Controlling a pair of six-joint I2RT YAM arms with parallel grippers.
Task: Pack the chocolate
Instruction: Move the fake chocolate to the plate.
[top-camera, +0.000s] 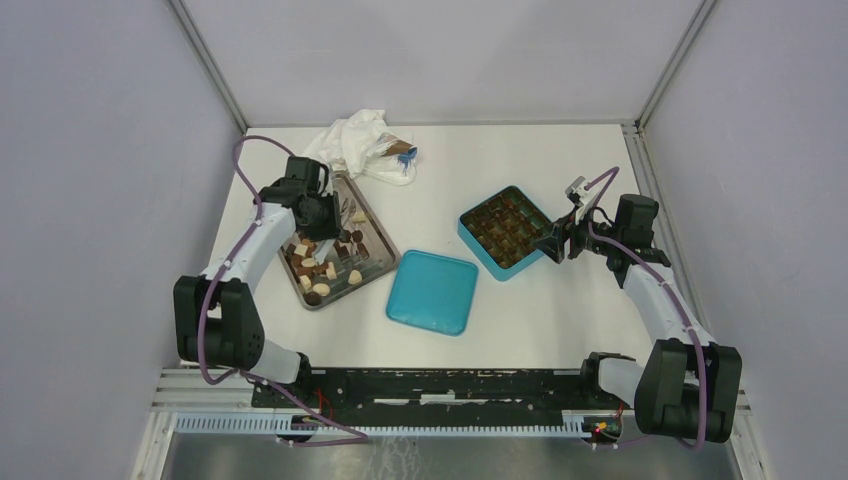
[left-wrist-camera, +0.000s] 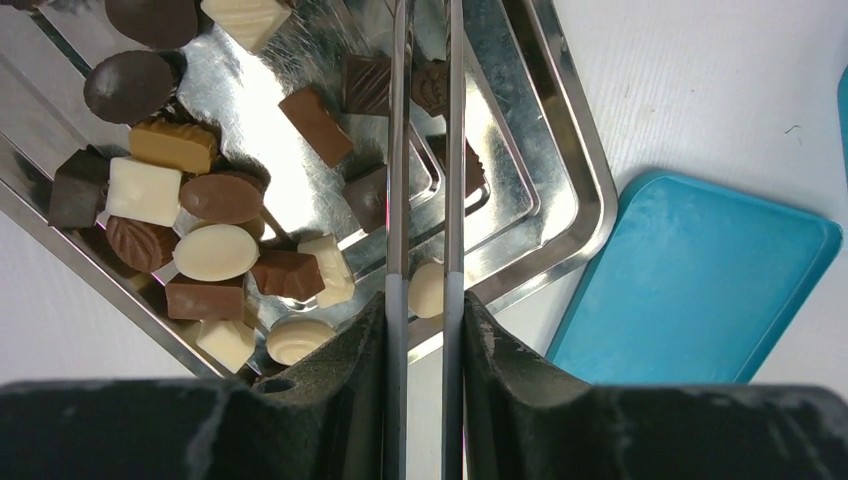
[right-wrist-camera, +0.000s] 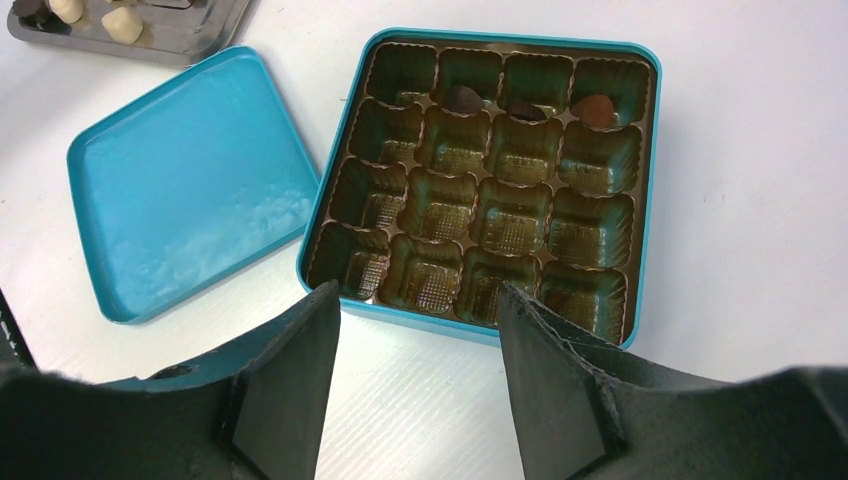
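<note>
This is a robotics lab test cell. A white counter (top-camera: 520, 330) is boxed in by plain pale grey walls (top-camera: 100, 150) that meet at bare aluminium posts (top-camera: 210, 65). The left arm (top-camera: 240, 262) and the right arm (top-camera: 660, 295) are bolted to a black mounting rail (top-camera: 440, 385) at the counter's near edge. Purple cables (top-camera: 203, 340) loop along both arms, and slotted aluminium framing (top-camera: 400, 425) runs below the rail.

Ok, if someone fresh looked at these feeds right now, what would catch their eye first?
The shiny metal tray on the left, strewn with dark, brown and cream chocolates, the thin metal tongs in the left gripper over it. Then the open teal box on the right: nearly empty, three pieces in one edge row, its lid lying between box and tray.
</note>
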